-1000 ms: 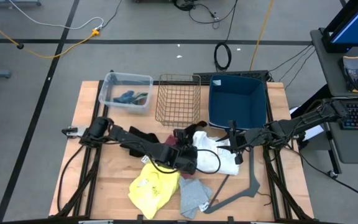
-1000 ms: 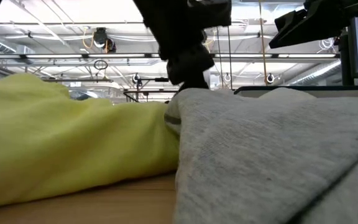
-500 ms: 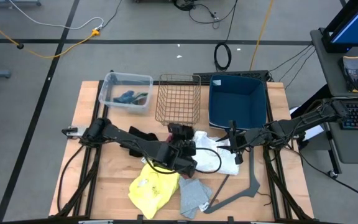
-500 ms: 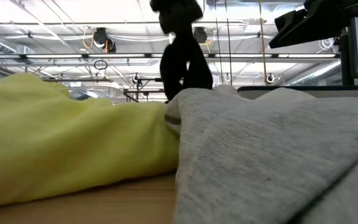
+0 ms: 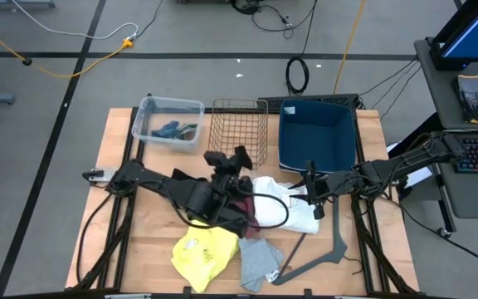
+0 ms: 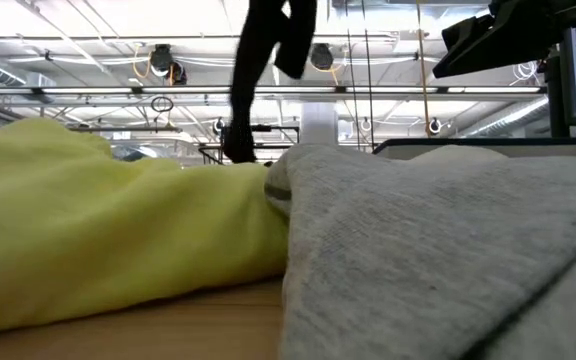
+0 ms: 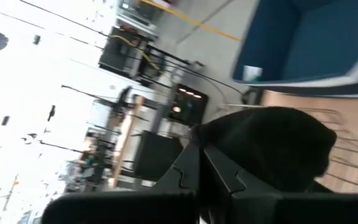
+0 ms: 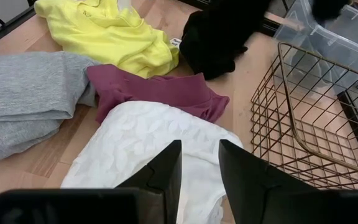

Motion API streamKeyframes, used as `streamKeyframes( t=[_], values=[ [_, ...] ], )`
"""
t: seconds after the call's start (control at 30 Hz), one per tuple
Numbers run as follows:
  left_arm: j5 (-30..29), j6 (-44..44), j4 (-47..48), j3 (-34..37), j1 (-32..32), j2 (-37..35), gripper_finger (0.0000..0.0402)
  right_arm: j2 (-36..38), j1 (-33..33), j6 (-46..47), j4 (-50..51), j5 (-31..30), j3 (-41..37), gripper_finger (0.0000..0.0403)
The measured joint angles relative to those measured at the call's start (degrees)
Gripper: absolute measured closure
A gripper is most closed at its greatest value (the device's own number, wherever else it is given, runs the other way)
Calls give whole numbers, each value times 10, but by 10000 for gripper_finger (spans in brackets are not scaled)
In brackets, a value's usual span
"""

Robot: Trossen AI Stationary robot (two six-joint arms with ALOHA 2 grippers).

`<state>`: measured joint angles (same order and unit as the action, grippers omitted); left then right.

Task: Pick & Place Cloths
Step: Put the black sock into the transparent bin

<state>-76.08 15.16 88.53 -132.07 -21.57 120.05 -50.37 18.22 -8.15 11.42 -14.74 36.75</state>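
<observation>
The black cloth [image 7: 272, 146] is gripped by the left pincer [image 5: 241, 158] beside the wire basket [image 5: 239, 133]; the right pincer [image 8: 197, 165] is held open.

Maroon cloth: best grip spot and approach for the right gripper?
Probably the bunched ridge of the maroon cloth on its wire basket side, taken from above. In the right wrist view the fabric humps up in folds there, while its other end is tucked against the grey cloth and the white cloth borders one long edge. The right gripper is open and nearest.
</observation>
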Motion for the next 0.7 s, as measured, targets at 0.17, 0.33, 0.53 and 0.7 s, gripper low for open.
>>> streamKeyframes(
  t=[0.17,0.33,0.53,0.7],
  values=[
    [-56,-44,13,-28,10,-10,401,0,0,0,0,0,0,303],
    [-99,-72,14,-26,31,-42,401,0,0,0,0,0,0,303],
    [-137,-92,15,-27,72,-87,401,0,0,0,0,0,0,303],
    [-141,-104,15,-27,117,-124,402,0,0,0,0,0,0,303]
  ],
)
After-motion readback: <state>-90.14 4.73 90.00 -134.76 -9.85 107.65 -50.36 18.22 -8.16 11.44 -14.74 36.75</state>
